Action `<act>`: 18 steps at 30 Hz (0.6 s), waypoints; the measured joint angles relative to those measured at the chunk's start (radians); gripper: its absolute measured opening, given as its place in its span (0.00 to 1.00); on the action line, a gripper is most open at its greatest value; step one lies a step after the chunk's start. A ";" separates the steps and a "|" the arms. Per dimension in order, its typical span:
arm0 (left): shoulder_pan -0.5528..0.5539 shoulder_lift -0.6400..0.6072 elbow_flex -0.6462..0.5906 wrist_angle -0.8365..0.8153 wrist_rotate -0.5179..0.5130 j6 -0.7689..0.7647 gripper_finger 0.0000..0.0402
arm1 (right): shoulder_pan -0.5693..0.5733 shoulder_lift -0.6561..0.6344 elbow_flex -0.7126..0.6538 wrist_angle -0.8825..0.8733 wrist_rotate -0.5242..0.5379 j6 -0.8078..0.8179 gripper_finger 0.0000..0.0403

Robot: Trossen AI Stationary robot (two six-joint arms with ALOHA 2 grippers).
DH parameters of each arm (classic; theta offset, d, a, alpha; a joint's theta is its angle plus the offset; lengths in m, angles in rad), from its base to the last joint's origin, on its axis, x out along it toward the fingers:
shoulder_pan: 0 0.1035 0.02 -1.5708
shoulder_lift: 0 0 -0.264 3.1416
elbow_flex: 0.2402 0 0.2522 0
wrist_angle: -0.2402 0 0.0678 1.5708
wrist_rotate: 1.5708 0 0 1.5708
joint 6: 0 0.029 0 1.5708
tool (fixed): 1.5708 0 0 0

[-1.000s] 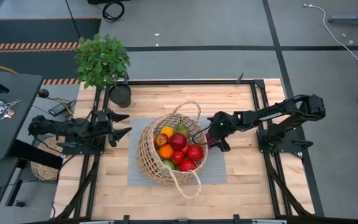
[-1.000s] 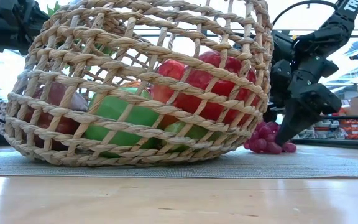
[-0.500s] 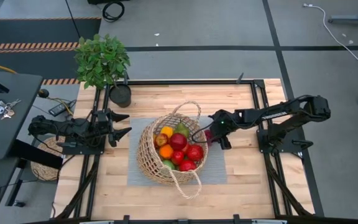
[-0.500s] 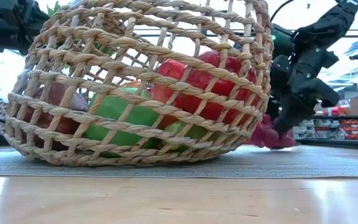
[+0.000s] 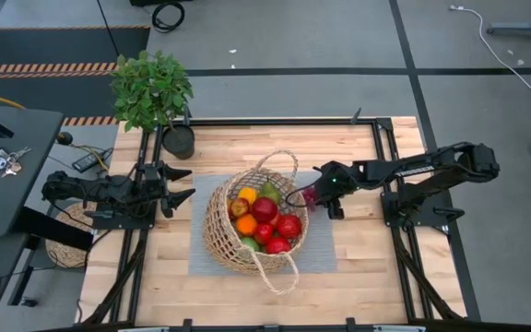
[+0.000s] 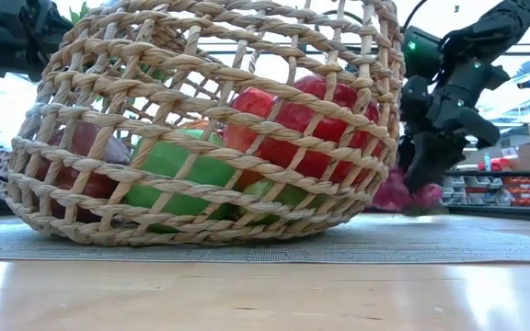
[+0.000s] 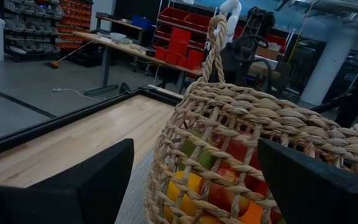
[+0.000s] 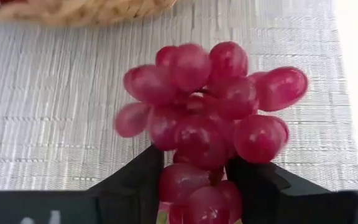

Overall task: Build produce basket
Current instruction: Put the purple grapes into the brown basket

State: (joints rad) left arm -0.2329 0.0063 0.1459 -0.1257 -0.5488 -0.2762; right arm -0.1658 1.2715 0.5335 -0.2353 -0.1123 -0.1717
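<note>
Here we have our right gripper (image 8: 194,177) clamped on the grapes (image 8: 207,118), just beside the basket (image 5: 247,217) on the mat (image 8: 55,106). Squeezed low, loose grapes could tear free. Farther off, our left gripper (image 5: 181,183) waits spread.

The right tool (image 8: 194,180) has squeezed its two dark fingers (image 8: 132,180) onto the bunch of round red-purple grapes (image 8: 207,118). A second ago its fingers stood wider, with the grapes loose between them.
</note>
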 joint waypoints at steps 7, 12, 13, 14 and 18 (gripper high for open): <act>0.000 0.000 0.000 0.000 0.000 0.000 0.87 | 0.000 -0.112 0.074 -0.160 0.032 0.033 0.41; 0.000 0.000 0.000 0.000 0.000 0.000 0.87 | 0.000 -0.195 0.178 -0.273 0.042 0.077 0.41; 0.000 0.000 0.000 0.000 0.000 0.000 0.87 | 0.000 -0.211 0.200 -0.294 0.042 0.087 0.41; 0.000 0.000 0.000 0.000 0.000 0.001 0.87 | 0.000 -0.227 0.225 -0.318 0.042 0.096 0.41; 0.000 0.000 0.000 0.000 0.000 0.000 0.87 | 0.000 -0.282 0.336 -0.381 0.025 0.143 0.41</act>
State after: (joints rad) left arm -0.2331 0.0063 0.1459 -0.1257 -0.5487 -0.2757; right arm -0.1661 0.9897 0.8692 -0.6165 -0.0875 -0.0287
